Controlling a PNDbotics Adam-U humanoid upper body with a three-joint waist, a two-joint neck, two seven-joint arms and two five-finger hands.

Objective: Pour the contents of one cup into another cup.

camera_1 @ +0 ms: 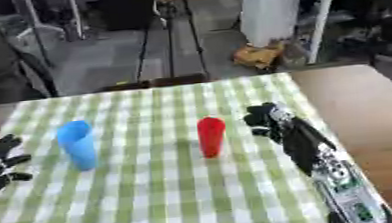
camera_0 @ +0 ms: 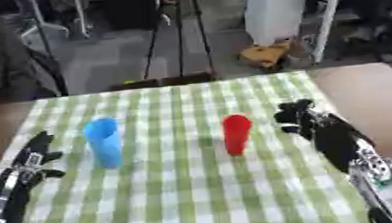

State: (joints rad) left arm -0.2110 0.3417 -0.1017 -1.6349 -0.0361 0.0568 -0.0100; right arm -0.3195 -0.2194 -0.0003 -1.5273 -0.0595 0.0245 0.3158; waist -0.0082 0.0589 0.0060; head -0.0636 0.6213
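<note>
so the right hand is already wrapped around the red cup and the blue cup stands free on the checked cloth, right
Not quite. The right hand is beside the red cup, apart from it and holding nothing; the left eye view shows cloth between them. The rest holds: the blue cup stands free on the checked cloth.

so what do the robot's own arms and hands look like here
Both hands are black with jointed fingers. The right hand sits on a thick black forearm that turns silver-white lower down, with small green and red markings near the bottom edge. The left hand is black too, with silvery-white patches along its wrist and forearm. No loose cables are clear.
</note>
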